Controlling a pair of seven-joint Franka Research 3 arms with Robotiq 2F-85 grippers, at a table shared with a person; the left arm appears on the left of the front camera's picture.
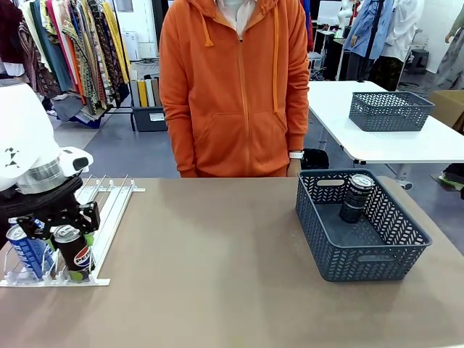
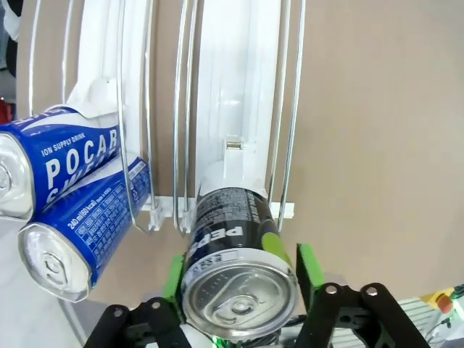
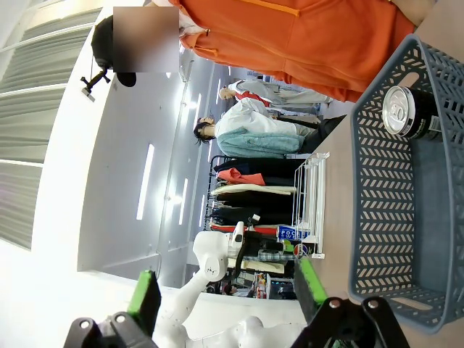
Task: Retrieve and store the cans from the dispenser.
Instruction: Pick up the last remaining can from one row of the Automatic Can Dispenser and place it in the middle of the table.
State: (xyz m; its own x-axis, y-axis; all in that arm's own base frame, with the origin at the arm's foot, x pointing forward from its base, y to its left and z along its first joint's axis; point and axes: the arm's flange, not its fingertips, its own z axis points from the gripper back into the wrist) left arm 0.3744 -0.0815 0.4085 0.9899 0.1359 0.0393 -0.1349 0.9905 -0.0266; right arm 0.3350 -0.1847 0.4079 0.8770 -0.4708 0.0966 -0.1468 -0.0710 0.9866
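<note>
The white dispenser (image 1: 109,206) lies at the table's left, with cans at its front lip. My left gripper (image 1: 69,232) reaches down over that lip, and its green pads (image 2: 308,264) press both sides of a dark Pepsi can (image 2: 235,279) (image 1: 75,250) in the right lane. Two blue-and-white Pocari Sweat cans (image 2: 65,239) (image 1: 25,250) lie in the lane beside it. A black can (image 1: 357,197) (image 3: 406,112) stands in the dark grey basket (image 1: 377,254) at the right. My right gripper (image 3: 226,297) is held up in the air, open, with nothing between its fingers.
A person in an orange hoodie (image 1: 235,87) stands at the far side of the table, hands down. A second grey basket (image 1: 390,110) sits on a white table behind. The brown tabletop (image 1: 210,261) lies bare between dispenser and basket.
</note>
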